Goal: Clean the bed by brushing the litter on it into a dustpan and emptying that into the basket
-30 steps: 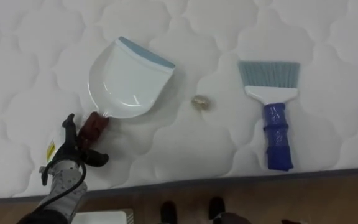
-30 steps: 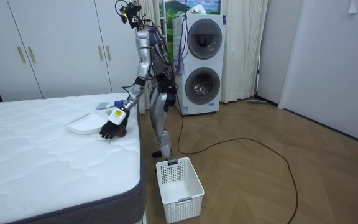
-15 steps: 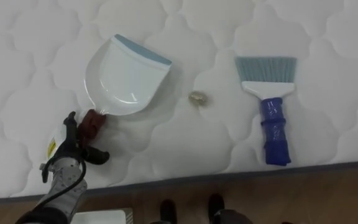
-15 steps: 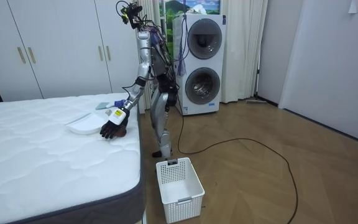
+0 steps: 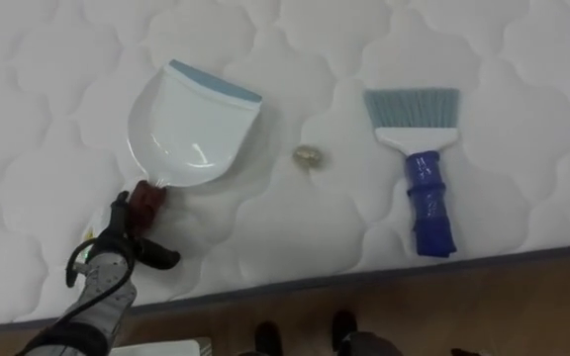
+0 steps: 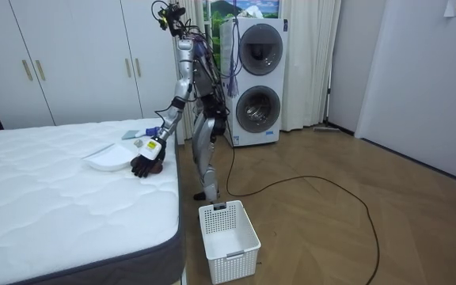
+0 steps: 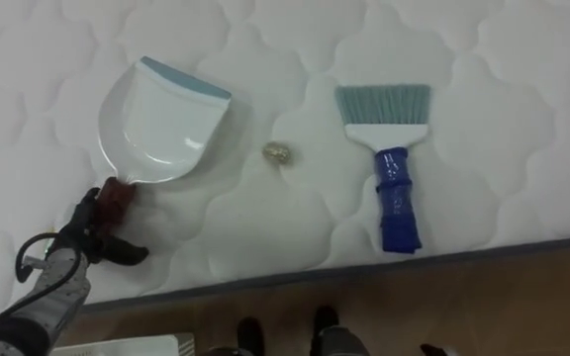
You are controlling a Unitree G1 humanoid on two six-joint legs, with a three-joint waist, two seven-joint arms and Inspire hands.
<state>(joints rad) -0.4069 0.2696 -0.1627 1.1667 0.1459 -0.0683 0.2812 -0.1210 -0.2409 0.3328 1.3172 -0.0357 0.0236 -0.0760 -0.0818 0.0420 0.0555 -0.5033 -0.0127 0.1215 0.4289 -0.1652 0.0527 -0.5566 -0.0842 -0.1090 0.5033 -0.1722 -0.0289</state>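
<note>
A white dustpan (image 5: 194, 124) with a blue lip and a dark red handle (image 5: 144, 198) lies on the white quilted mattress (image 5: 295, 237). A small crumpled scrap (image 5: 308, 155) sits just right of the pan. Farther right lies a brush (image 5: 419, 158) with a blue handle and grey-blue bristles pointing away from me. My left hand (image 5: 112, 247) rests at the end of the dustpan's handle, open. Its fingers reach up along the handle's left side and its thumb is spread to the right. I stand at the bed's edge, as the room view shows with the left hand (image 6: 144, 165) over the mattress.
The mattress edge runs along the bottom of the eye views, with wooden floor below it. A white laundry basket (image 6: 228, 240) stands on the floor by the bed. Stacked washing machines (image 6: 256, 79) and white wardrobes (image 6: 70, 55) are behind.
The eye view has shifted a little. My left hand has edged closer to the dustpan's handle. The dustpan, scrap and brush have stayed in place.
</note>
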